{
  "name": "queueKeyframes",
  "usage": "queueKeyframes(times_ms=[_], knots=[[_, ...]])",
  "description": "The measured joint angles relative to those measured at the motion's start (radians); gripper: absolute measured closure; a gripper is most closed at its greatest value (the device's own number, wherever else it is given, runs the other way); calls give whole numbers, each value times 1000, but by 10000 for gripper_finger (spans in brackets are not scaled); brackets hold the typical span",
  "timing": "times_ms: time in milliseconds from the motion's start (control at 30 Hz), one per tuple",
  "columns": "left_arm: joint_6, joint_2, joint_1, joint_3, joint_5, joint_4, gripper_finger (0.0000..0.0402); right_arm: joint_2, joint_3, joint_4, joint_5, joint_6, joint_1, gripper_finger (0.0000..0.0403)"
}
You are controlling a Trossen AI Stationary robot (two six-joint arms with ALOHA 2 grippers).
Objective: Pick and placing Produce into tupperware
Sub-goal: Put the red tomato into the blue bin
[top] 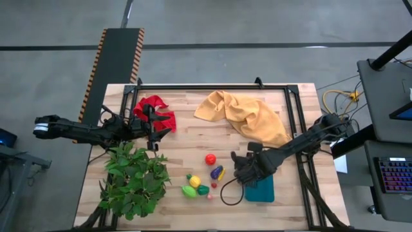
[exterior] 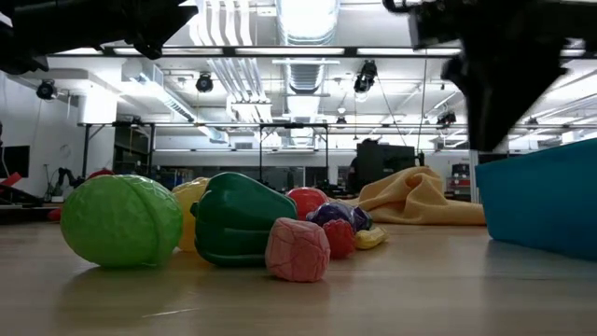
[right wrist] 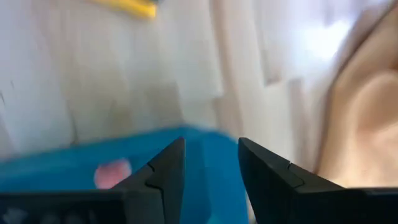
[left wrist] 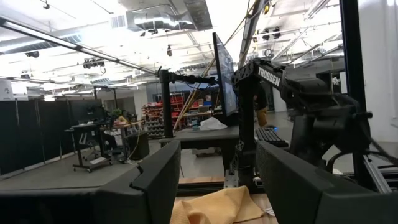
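Note:
The teal tupperware point(top: 262, 191) stands on the table at the near right and also shows in the low view point(exterior: 550, 201). My right gripper point(right wrist: 211, 162) hangs open and empty just above its far end point(top: 243, 171). A pink piece point(right wrist: 113, 173) lies inside the container. On the table to its left lie a red ball point(top: 210, 158), a purple and yellow piece point(top: 217, 173), a yellow piece point(top: 194, 181), a lime green piece point(top: 188, 191), a dark green piece point(top: 203, 189) and a tiny pink piece point(top: 210, 196). My left gripper point(top: 156, 134) waits open near the red cloth.
A big leafy green plant point(top: 132, 180) stands at the near left. A red cloth point(top: 154, 111) lies at the far left and a yellow cloth point(top: 248, 115) at the far middle and right. A dark cable loop point(top: 232, 193) hangs from my right wrist.

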Motion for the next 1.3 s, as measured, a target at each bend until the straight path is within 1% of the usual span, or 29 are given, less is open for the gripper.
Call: queueKeyframes(times_ms=[267,367,433,533,567,667,767,833,1167,1300], knots=[[0,0,0,0,0,0,205,-2,139,17,107,-88,0,264],[0,0,0,0,0,0,205,-2,173,106,106,-155,0,265],[0,0,0,0,0,0,205,-2,181,202,74,-234,5,259],[0,0,0,0,0,0,205,2,181,345,-12,-329,7,238],[0,0,0,0,0,0,205,4,181,370,-21,-354,8,228],[0,0,1,0,0,0,205,11,181,390,3,-405,7,193],[0,0,1,0,0,0,205,14,181,386,56,-408,-14,162],[0,0,1,0,0,0,205,14,179,387,63,-409,-36,147],[0,1,1,0,0,0,205,15,123,434,53,-408,-170,107],[0,0,1,0,0,0,205,15,90,499,-40,-408,-222,101]])
